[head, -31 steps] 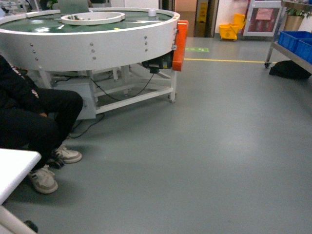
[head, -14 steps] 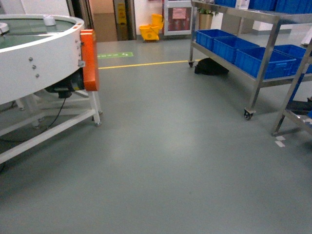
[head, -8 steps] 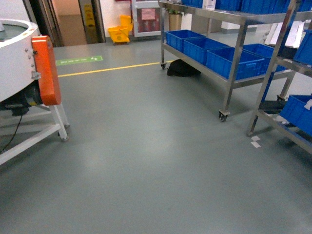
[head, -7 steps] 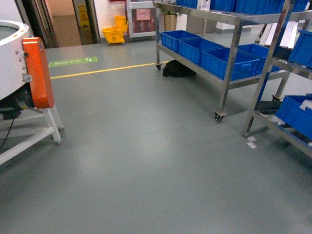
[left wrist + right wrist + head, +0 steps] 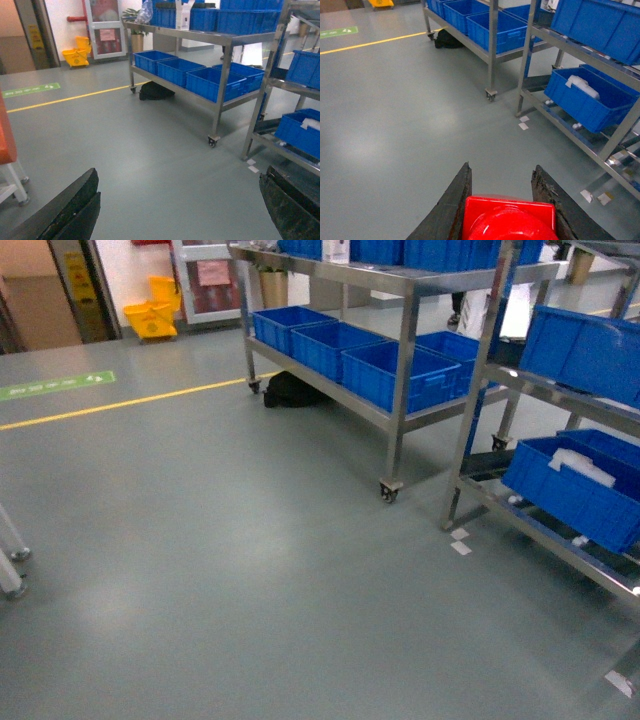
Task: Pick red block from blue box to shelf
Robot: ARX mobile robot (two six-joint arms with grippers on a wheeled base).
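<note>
Right wrist-mounted view gives us the key fact: our right gripper [image 5: 502,200] has its two dark fingers [image 5: 451,210] clenched on the red block [image 5: 510,220], stud side facing the lens, the brick wedged between the pads at the bottom edge of the frame. Our left gripper [image 5: 175,210] is spread wide and carries nothing; only its two dark finger tips show at the lower corners of the left wrist view, well apart from each other. The blue box is not in any of our views, so we judge the pick done and the carry to be the step in hand. Ahead of us, in the head view, stands the shelf [image 5: 405,360], a steel rack on castors with dark blue crates [image 5: 385,370] on its lower tier, and to the right a second rack [image 5: 480,400] holding tilted blue crates [image 5: 575,485], one with something white in it. Bare grey floor [image 5: 220,560] lies between us and both racks, with a yellow line [image 5: 130,405] running across it. Next, we reckon, the base must close on the rack, then the right arm must rise and reach over a tier before the fingers let go; which tier is meant we cannot tell.
</note>
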